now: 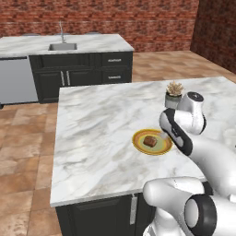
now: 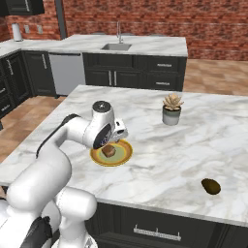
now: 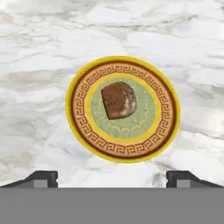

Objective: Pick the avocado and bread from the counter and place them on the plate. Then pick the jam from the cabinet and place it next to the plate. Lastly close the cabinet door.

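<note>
The tan-brown bread point(image 3: 118, 100) lies on the pale green centre of the yellow-rimmed plate point(image 3: 78, 105), a little off-centre. My gripper point(image 3: 112, 179) hovers straight above the plate, open, with nothing between its fingers. From the base, the hand point(image 2: 115, 141) hangs just over the bread point(image 2: 108, 151) and the plate point(image 2: 127, 154). The arm hides part of the plate point(image 1: 138, 143) from the left; the bread point(image 1: 149, 141) still shows. The dark avocado point(image 2: 209, 186) lies on the marble counter point(image 2: 160, 160) near its front edge, well right of the plate. The jam is out of view.
A grey pot with a spiky plant point(image 2: 171, 109) stands on the counter behind the plate, to the right. A back counter with a sink point(image 2: 116, 47) and a dishwasher point(image 2: 68, 72) runs along the brick wall. A dark wall cabinet's lower corner point(image 2: 22, 6) shows at top left.
</note>
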